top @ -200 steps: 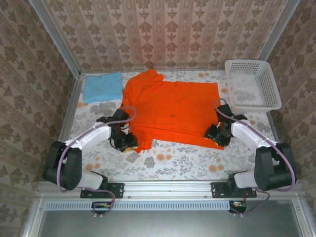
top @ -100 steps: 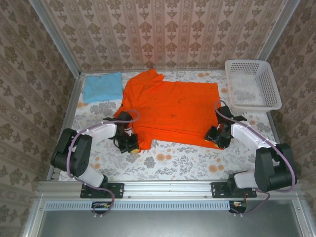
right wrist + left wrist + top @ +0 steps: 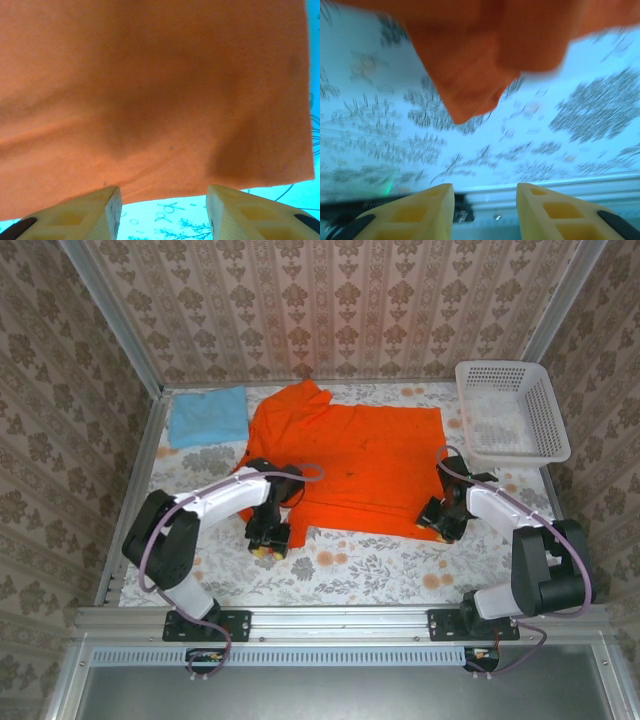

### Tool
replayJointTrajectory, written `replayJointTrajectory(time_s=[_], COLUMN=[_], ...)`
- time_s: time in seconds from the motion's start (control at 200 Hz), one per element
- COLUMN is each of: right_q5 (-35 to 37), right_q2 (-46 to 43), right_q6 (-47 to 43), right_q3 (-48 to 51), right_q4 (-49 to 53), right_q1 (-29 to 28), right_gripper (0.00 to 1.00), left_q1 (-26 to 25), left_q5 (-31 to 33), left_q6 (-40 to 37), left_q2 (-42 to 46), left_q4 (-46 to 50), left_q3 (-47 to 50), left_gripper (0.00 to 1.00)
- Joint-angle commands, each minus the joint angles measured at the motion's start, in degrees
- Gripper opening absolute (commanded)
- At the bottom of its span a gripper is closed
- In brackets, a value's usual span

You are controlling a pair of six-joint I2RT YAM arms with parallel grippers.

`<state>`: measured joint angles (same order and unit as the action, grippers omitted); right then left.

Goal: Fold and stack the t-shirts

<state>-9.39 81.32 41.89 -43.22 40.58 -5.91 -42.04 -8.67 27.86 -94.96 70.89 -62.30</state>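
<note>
1. Orange shirt [image 3: 345,460] lies spread flat across the middle of the top view, on the flowered table [image 3: 360,565]. Its collar end points to the upper left and its hem runs down the right side. It is laid open, presumably so both arms can reach the near edge for a first fold.
2. Blue shirt [image 3: 208,416] sits in the upper left corner, already a small flat rectangle, just beside the orange one. It looks parked there as the base of the stack.
3. Left gripper [image 3: 268,540] is at the shirt's lower left corner. In its wrist view the yellow fingers [image 3: 432,210] stand apart with nothing between them. A pointed cloth corner [image 3: 470,95] lies just beyond them.
4. Right gripper [image 3: 437,523] is at the lower right corner. Its fingers [image 3: 100,215] are also apart and empty, with the cloth edge [image 3: 165,185] just ahead of the tips.
5. Judgement: the two arms are placed at matching corners to pinch the near edge together. Neither has a hold yet.
6. White basket [image 3: 500,365] is at the upper right, away from the work.
7. Writing: no brand, label or print can be read on either shirt, the basket or the fingers.
</note>
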Motion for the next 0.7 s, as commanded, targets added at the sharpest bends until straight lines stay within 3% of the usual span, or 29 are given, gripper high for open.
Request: replayJointTrajectory(time_s=[0.0, 0.125, 0.25, 0.395, 0.595, 0.695], right_q5=[0.7, 1.4, 2.1, 0.3, -1.1, -1.3], right_q2=[0.4, -1.1, -3.8, -3.2, -3.4, -2.7], right_q6=[2.4, 2.9, 3.2, 2.7, 2.3, 2.0], right_q3=[0.4, 0.6, 1.5, 2.4, 2.9, 2.7], right_q4=[1.5, 2.1, 2.0, 0.7, -1.3, -1.6], right_q1=[1.4, 2.4, 3.1, 3.9, 4.0, 4.0], right_gripper=[0.51, 0.52, 0.53, 0.50, 0.47, 0.46], left_q1=[-0.6, 3.5, 10.8, 17.7, 26.5, 29.7], left_q5=[6.6, 8.7, -1.6, -13.4, -16.3, -17.9], left_q6=[-0.3, 2.4, 6.8, 14.3, 18.8, 22.9], left_q2=[1.2, 4.8, 8.1, 10.1, 9.2, 9.5], left_q4=[9.0, 7.7, -0.3, -13.7, -21.5, -27.8], left_q3=[-3.4, -5.1, -1.1, 6.2, 10.0, 13.9], left_gripper=[0.70, 0.82, 0.80, 0.61, 0.39, 0.33])
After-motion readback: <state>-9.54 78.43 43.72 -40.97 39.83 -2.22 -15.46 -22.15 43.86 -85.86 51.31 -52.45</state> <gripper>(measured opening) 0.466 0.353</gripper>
